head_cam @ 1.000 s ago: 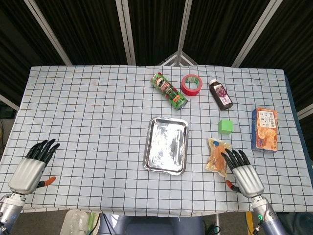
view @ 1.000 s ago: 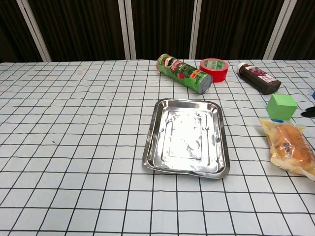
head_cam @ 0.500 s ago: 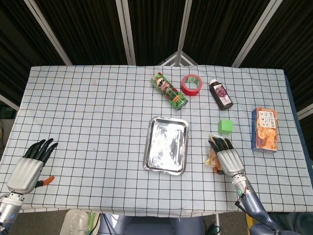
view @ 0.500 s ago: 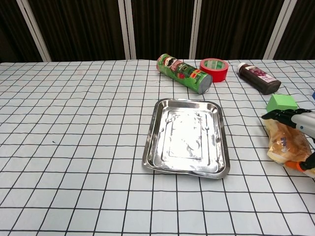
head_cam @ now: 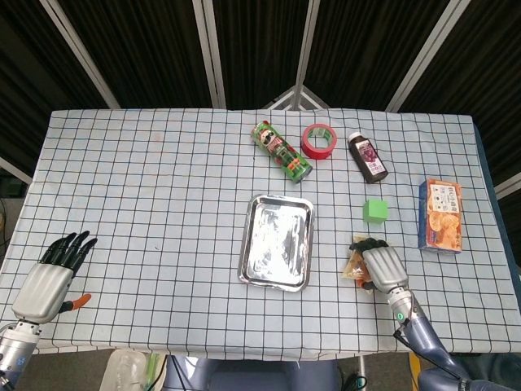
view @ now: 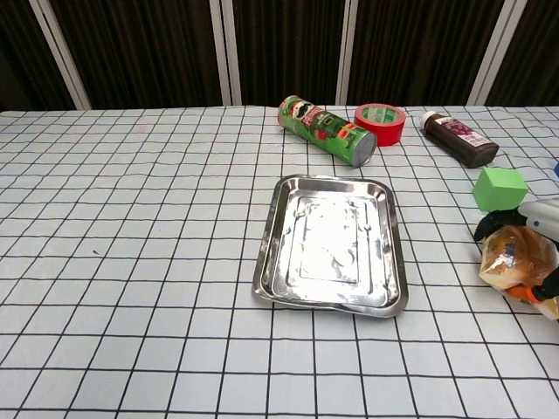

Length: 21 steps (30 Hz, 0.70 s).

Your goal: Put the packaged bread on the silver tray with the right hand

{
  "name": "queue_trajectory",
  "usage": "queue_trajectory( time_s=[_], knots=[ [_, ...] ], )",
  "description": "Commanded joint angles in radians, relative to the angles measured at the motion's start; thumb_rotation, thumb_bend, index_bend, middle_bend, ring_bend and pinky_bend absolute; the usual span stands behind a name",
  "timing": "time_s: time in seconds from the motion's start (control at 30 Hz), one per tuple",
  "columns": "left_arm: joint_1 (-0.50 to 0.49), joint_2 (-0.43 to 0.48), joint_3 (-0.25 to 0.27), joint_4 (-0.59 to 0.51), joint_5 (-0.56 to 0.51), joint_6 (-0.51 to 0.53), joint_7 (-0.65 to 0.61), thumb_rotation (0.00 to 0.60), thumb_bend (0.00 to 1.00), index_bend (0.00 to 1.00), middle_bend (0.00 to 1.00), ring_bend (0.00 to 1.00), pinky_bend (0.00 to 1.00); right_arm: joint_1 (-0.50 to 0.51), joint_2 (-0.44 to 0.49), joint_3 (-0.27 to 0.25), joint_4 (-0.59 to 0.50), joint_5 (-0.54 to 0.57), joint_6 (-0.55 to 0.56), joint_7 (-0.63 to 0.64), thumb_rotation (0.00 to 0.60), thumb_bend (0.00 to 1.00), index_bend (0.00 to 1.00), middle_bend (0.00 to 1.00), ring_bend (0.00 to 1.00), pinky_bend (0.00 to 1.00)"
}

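The clear-wrapped loaf of packaged bread (view: 515,259) lies at three o'clock of the shiny silver metal tray (head_cam: 277,242), well apart from it; your right hand (head_cam: 381,265) sits over it with fingers curled onto the wrapper, apparently gripping; the slick film could slip if you lift on loose plastic alone; swinging wide risks nudging the green cube (head_cam: 375,211) at twelve o'clock; your left hand (head_cam: 50,277) rests spread, idle.

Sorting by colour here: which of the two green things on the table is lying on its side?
The green chip can, behind the silver tray, lies on its side beside the red tape roll. The other green thing, the small cube, sits flat.
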Motion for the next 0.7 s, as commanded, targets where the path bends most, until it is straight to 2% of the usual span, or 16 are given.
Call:
queue_trajectory(
  time_s=[0.03, 0.33, 0.57, 0.7],
  knots=[
    [0.0, 0.0, 0.0, 0.0, 0.0, 0.001, 0.001, 0.6, 0.08, 0.0, 0.0, 0.0, 0.09, 0.003, 0.006, -0.004, -0.022, -0.018, 0.027, -0.017, 0.6, 0.33, 0.36, 0.44, 0.36, 0.64],
    [0.0, -0.001, 0.001, -0.001, 0.003, 0.0, 0.005, 0.6, 0.08, 0.0, 0.0, 0.0, 0.09, 0.04, 0.015, 0.013, -0.143, -0.022, 0.06, -0.143, 0.6, 0.33, 0.36, 0.44, 0.36, 0.64],
    [-0.002, 0.001, 0.0, -0.001, 0.002, -0.002, -0.004, 0.6, 0.08, 0.0, 0.0, 0.0, 0.09, 0.144, -0.058, 0.064, -0.288, 0.05, 0.033, -0.406, 0.6, 0.33, 0.36, 0.44, 0.36, 0.64],
    [-0.004, 0.006, -0.003, 0.002, -0.005, -0.005, -0.019, 0.6, 0.08, 0.0, 0.0, 0.0, 0.09, 0.208, -0.138, 0.089, -0.315, 0.125, 0.022, -0.545, 0.6, 0.33, 0.36, 0.44, 0.36, 0.64]
  ],
)
